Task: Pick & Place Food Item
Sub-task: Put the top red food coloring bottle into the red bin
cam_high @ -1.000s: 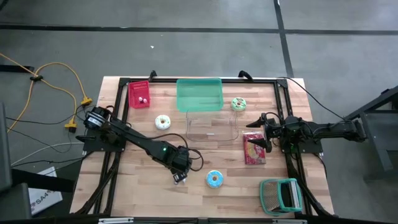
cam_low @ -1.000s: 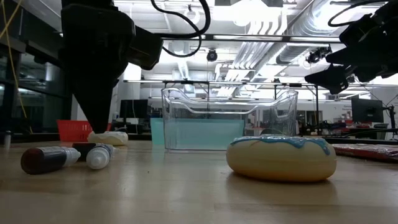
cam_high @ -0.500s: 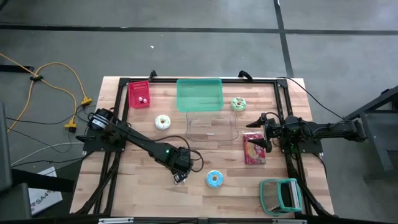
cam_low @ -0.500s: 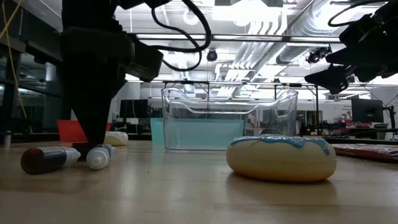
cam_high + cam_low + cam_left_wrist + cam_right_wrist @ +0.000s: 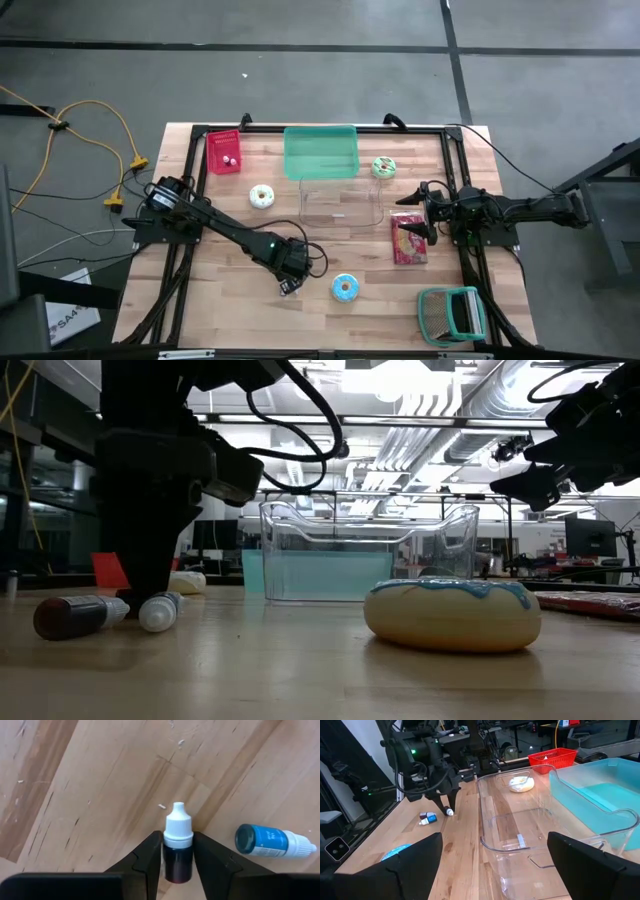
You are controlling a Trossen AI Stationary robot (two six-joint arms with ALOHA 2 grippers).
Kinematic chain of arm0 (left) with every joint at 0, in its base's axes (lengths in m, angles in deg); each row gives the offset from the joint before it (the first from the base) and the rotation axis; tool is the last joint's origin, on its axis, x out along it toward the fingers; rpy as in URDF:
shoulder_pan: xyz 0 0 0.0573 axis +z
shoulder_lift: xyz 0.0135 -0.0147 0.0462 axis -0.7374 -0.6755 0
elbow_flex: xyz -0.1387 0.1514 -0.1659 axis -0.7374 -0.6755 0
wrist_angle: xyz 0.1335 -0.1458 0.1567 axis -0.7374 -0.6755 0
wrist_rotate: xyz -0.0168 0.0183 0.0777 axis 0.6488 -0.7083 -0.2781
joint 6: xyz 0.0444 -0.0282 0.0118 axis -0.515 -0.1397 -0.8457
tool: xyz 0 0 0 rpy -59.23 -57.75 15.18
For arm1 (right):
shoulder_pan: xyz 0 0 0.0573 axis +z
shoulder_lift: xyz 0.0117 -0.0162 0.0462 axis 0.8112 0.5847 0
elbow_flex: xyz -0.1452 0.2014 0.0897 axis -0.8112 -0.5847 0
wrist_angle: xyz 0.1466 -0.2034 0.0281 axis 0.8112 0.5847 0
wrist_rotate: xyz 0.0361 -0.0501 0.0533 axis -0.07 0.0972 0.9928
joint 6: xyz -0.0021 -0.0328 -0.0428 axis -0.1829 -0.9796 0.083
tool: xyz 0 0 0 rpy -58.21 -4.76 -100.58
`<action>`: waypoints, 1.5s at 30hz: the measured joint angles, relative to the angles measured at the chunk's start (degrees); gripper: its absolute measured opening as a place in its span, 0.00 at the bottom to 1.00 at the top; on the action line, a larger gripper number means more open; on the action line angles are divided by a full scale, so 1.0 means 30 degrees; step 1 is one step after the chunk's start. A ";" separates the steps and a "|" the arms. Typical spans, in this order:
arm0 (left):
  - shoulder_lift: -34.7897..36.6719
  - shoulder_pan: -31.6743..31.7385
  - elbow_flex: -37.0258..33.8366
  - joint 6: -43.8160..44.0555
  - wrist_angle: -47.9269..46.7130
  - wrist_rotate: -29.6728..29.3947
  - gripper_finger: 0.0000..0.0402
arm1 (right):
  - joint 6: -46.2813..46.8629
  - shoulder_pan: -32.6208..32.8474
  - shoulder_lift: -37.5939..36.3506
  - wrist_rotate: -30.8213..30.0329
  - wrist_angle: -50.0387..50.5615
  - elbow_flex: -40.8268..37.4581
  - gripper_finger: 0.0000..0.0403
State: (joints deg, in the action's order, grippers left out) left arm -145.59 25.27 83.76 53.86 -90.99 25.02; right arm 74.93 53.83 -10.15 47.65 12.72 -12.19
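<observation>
The left gripper point(image 5: 177, 862) pinches a dark, white-capped dropper bottle point(image 5: 177, 847), apparently still on the table near the blue-frosted donut point(image 5: 345, 288), so lifting and placing remain, while the right gripper point(image 5: 428, 213) waits spread beside the clear bin point(image 5: 340, 205).

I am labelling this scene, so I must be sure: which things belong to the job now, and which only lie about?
In the job: left end effector, shut on the dark bottle; probably the clear bin.
Lying about: blue bottle, blue-frosted donut, white donut, green donut, snack packet, idle right end effector.
</observation>
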 joint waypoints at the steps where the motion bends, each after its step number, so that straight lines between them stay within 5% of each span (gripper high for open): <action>1: 0.0005 0.0000 0.0000 -0.0008 0.0048 0.0016 0.27 | 0.0000 -0.0007 -0.0007 0.0000 -0.0007 0.0000 0.87; 36: 0.0099 0.0015 0.0000 0.0447 -0.0140 0.0058 0.17 | 0.0000 -0.0007 -0.0007 0.0000 0.0008 0.0000 0.87; 45: 0.1787 0.0279 -0.0007 0.0500 -0.1503 -0.1599 0.17 | 0.0000 -0.0003 -0.0007 -0.0003 0.0008 -0.0007 0.87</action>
State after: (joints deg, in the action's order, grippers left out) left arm -140.23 26.11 83.74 55.36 -95.50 20.23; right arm 74.93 53.83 -10.17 47.64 12.75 -12.21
